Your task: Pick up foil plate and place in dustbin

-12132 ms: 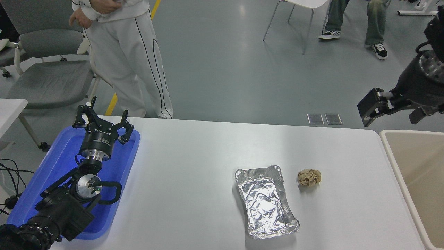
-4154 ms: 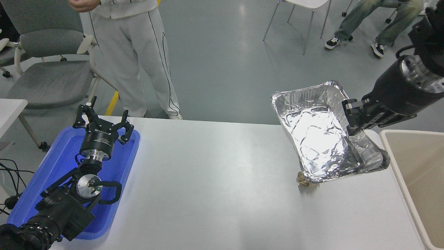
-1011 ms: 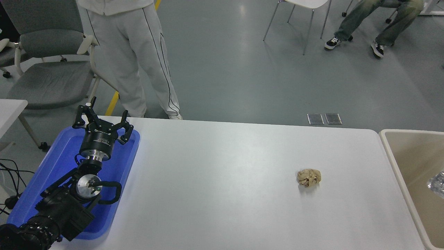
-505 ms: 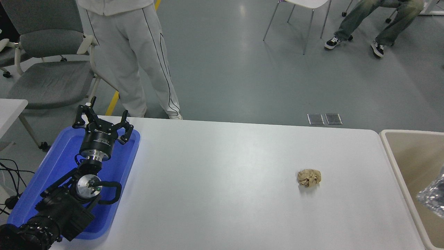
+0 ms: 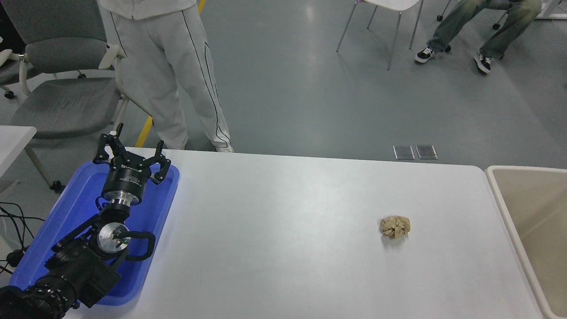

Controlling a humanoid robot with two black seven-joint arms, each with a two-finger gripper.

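The foil plate is out of view. The beige dustbin (image 5: pixel 502 201) stands off the table's right edge, and the part of its smooth inside that shows holds nothing. My left gripper (image 5: pixel 131 150) is parked open above the blue tray at the lower left. The right arm and its gripper do not appear in the head view.
A crumpled brown paper ball (image 5: pixel 394 226) lies on the white table (image 5: pixel 283 230) right of centre. The blue tray (image 5: pixel 155 208) sits at the table's left end. A person in light trousers (image 5: pixel 172 79) stands at the far side, beside a grey chair (image 5: pixel 48 88).
The silvery foil seen at the right edge inside the dustbin half a second ago has dropped out of sight. The left arm and the paper ball have not moved.
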